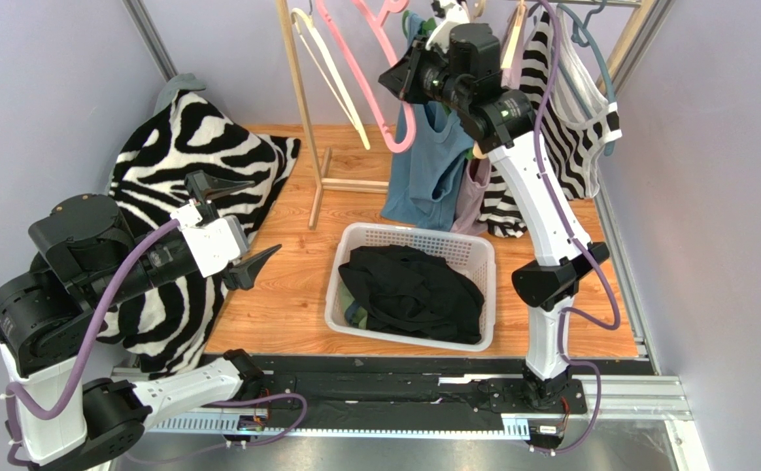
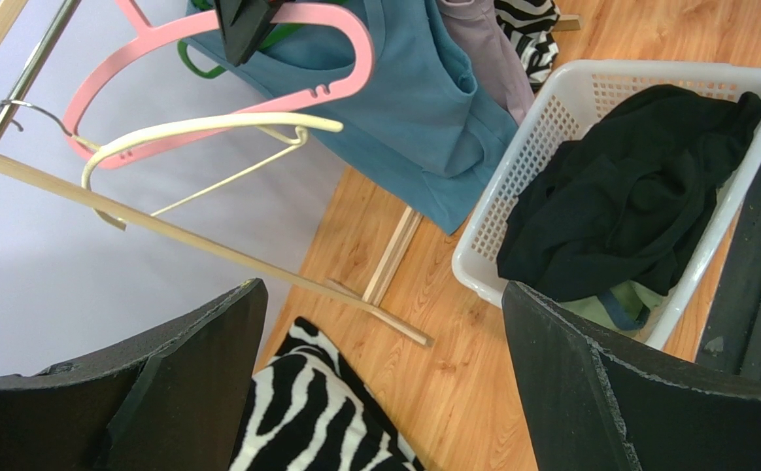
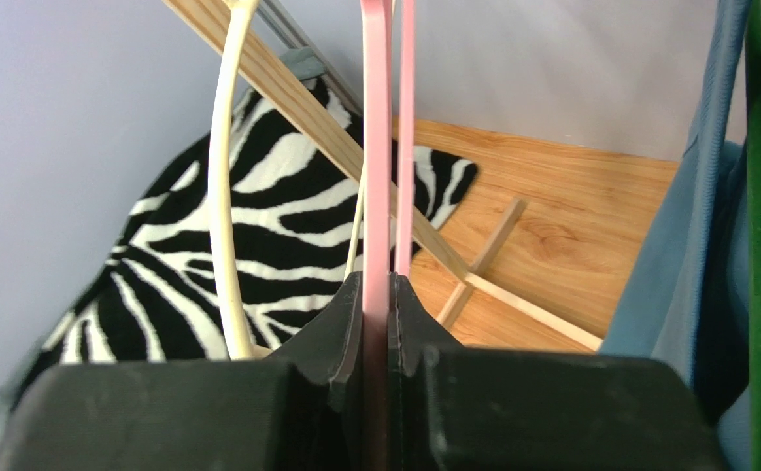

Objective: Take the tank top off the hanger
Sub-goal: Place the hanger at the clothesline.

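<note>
**Pink hanger pinched between the fingers**

The right gripper [image 3: 377, 287] is clamped tight on the pink hanger [image 3: 376, 147], which rises straight up. A cream hanger [image 3: 221, 177] and a wooden rail [image 3: 301, 116] stand left of it. A zebra-print cloth [image 3: 267, 231] covers the table [image 3: 561, 211] toward its wall edge. The blue tank top [image 3: 684, 285] and a green hanger [image 3: 758, 245] fill the right side.

Top camera looks down from behind; both wrist cameras, closer, share the pink hanger [image 2: 316, 93].

White basket [image 1: 458, 247] on wooden surface [image 1: 286, 285], holding black clothes [image 1: 414, 294]. Zebra cloth [image 1: 203, 132] heaped at left against wall. Wooden rack [image 1: 300, 108] stands behind basket.
</note>
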